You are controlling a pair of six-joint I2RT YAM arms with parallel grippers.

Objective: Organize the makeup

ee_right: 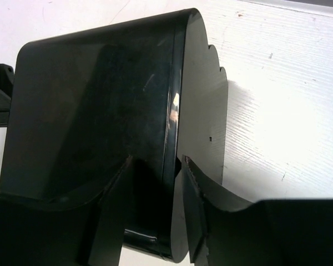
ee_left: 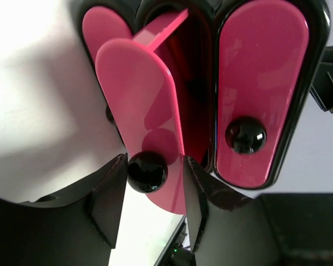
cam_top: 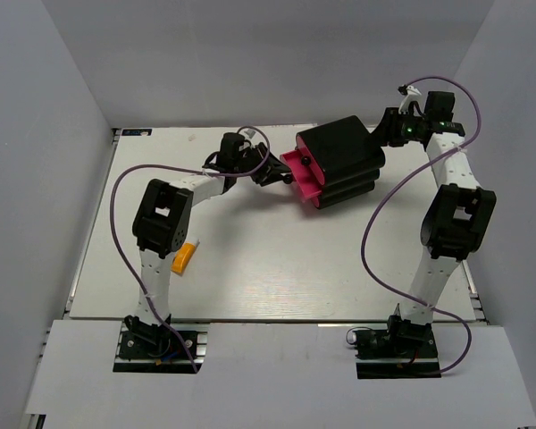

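The only makeup I can see is an orange tube, lying on the table beside my left arm. The black box with pink drawers stands at the back of the table, right of centre. One pink drawer stands pulled out. My left gripper is open around that drawer's black knob. The knob touches the left finger, with a gap to the right one. My right gripper straddles the box's far back corner. One finger lies over the glossy top and the other finger against the grey side, closing on the box.
A second pink drawer front with its own black knob is shut, right of the pulled one. The white table ends at grey walls on the left, back and right. Purple cables loop over both arms.
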